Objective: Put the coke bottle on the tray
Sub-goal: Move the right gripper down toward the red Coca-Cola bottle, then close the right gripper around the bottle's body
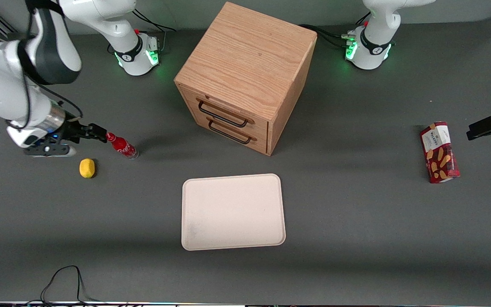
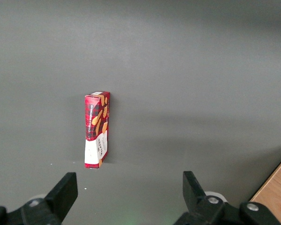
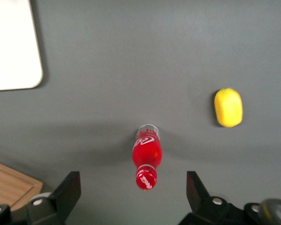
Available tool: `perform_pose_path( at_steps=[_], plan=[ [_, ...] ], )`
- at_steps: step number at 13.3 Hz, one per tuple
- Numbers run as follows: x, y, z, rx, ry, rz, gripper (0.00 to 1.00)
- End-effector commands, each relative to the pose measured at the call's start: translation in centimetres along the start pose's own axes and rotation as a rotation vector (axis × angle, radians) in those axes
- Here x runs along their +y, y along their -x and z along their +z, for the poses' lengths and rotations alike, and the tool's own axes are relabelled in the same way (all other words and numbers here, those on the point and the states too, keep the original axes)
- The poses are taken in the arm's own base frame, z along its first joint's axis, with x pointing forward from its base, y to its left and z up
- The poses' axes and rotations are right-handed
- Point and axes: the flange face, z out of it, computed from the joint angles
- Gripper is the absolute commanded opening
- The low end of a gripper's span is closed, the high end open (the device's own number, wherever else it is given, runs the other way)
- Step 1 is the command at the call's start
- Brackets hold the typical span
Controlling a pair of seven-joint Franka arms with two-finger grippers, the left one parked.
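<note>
The right arm's gripper (image 1: 100,133) hovers high at the working arm's end of the table, fingers spread wide with nothing between them, its tips just by the red cap of the coke bottle (image 1: 122,146). From the wrist camera the 2 fingers (image 3: 68,190) stand well apart either side of the bottle (image 3: 146,158) — not touching it. The bottle stands on the dark table (image 1: 356,221), not on the tray. A lemon (image 1: 87,168) lies near it, a bit closer to the front camera. Next comes the cream tray (image 1: 232,211), flat on the table and well apart from the bottle. Above it sits the wooden drawer cabinet (image 1: 245,76) with 2 black handles. Toward the parked arm's end lies a red Walkers biscuit box (image 1: 439,152) — flat on the table.
</note>
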Motion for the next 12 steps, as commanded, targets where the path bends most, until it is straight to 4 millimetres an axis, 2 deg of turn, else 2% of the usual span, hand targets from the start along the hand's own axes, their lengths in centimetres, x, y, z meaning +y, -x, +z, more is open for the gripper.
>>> perform_pose_path(
  at_steps=[1,4,10,11,12],
  plan=[
    [0.2,3.2,3.2,0.047,0.002,-0.052,1.0],
    [0.4,3.9,6.8,0.044,0.007,-0.065,1.0],
    [0.9,3.7,9.3,0.066,0.015,-0.093,1.0],
    [0.9,3.6,9.9,0.062,0.015,-0.092,0.98],
    [0.9,3.5,10.0,0.067,0.018,-0.096,0.92]
  ],
)
